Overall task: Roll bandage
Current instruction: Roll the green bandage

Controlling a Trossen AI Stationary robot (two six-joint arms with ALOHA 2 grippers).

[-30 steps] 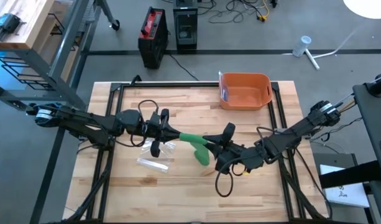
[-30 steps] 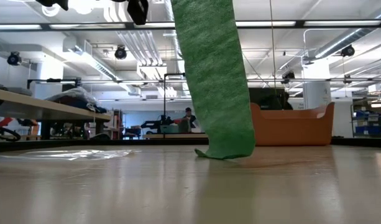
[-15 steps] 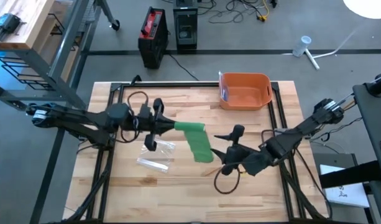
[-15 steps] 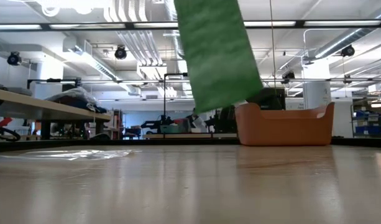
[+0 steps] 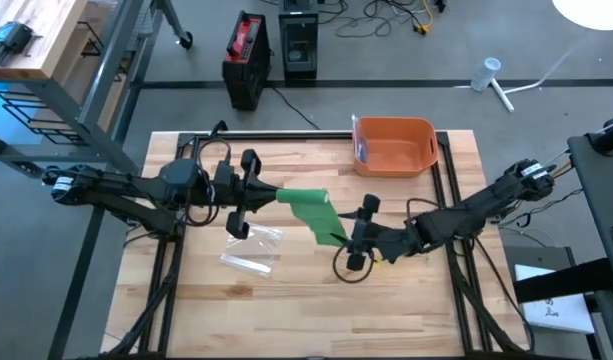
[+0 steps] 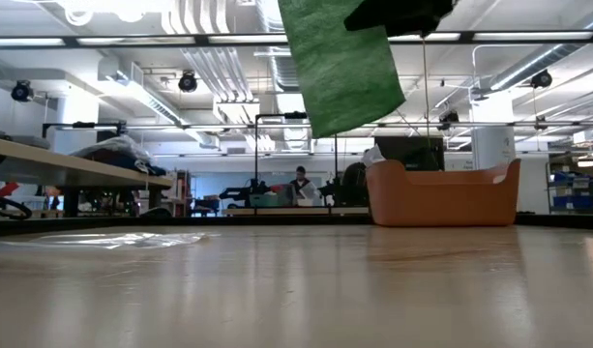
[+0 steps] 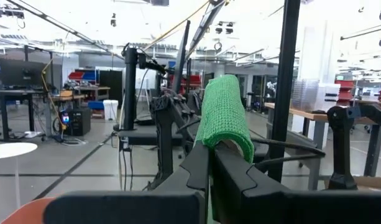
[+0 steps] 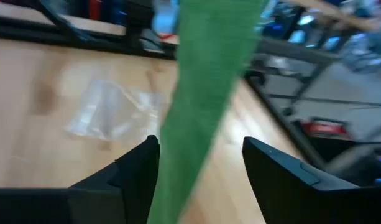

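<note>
My left gripper [image 5: 269,192] clenched on woven green bandage [image 5: 312,212] | right gripper [image 8: 199,158] fingers spread around strip | crinkled clear wrapper [image 5: 254,248] flat on table

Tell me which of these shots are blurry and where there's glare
Right wrist view: motion blur smears the green bandage and the plastic wrapper on the table. Left wrist view: the bandage is sharp, but the bright ceiling is washed out. Low view: the near table is soft, with a sheen off the wood. High view: evenly lit, a round white table top washed out at the top right corner.
</note>
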